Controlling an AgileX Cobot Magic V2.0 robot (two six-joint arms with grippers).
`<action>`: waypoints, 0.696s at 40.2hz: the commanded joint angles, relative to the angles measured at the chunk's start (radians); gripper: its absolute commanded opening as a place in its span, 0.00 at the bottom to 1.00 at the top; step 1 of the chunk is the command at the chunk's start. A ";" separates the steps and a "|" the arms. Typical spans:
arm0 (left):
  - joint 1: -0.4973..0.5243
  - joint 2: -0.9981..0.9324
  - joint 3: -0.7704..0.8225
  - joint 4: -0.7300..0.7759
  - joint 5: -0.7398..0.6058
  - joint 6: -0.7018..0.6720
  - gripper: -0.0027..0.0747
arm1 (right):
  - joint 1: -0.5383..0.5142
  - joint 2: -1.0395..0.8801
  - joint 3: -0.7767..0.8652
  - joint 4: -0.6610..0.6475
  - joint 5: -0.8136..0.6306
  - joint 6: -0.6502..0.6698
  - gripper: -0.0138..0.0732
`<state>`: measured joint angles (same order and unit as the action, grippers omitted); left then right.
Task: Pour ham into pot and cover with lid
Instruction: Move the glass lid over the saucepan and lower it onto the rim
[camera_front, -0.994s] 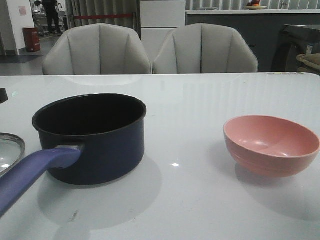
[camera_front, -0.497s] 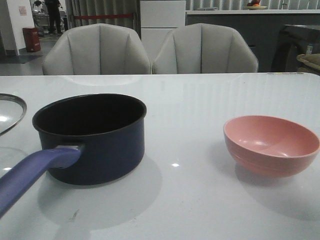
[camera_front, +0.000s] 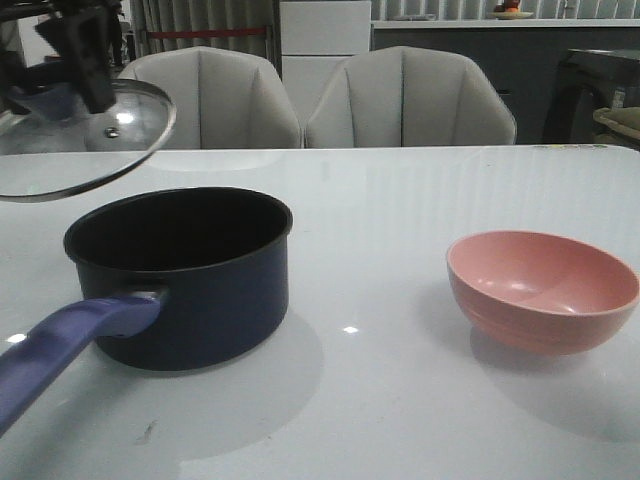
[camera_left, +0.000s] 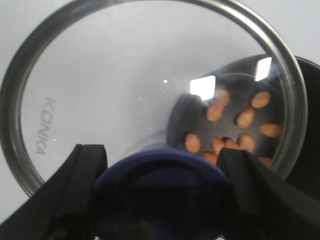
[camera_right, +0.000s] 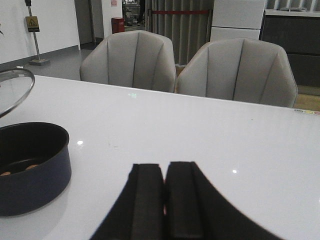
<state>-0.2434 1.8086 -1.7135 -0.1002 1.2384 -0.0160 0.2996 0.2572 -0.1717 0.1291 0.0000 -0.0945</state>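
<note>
**A:** so where's the lid (camera_front: 75, 140) at? looks like it's up in the air, tilted, off to the left of the pot (camera_front: 180, 275) and above it; not on the rim.

**B:** yep; the left end effector (camera_left: 160, 200) is pinching it by the blue knob (camera_left: 162, 172), one finger (camera_left: 75, 185) on each side; through the glass you can see the ham (camera_left: 240, 130), orange-pink bits scattered on the black bottom of the pot.

**A:** and the right end effector (camera_right: 164, 200)?

**B:** fingers pressed together, holding nothing, well above the white desk (camera_front: 400, 200); the pink bowl (camera_front: 542, 290) sits on the right side of the desk, well apart from the pot; pot handle (camera_front: 70, 345) points toward the camera.
</note>
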 joint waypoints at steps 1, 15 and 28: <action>-0.061 -0.056 -0.035 -0.017 0.050 0.002 0.21 | 0.000 0.006 -0.027 -0.002 -0.068 -0.014 0.33; -0.153 -0.056 -0.026 -0.013 0.050 0.002 0.21 | 0.000 0.006 -0.027 -0.002 -0.068 -0.014 0.33; -0.153 -0.056 0.024 -0.013 0.050 0.002 0.21 | 0.000 0.006 -0.027 -0.002 -0.068 -0.014 0.33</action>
<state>-0.3881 1.8086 -1.6618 -0.1033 1.2483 -0.0142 0.2996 0.2572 -0.1717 0.1291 0.0000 -0.0945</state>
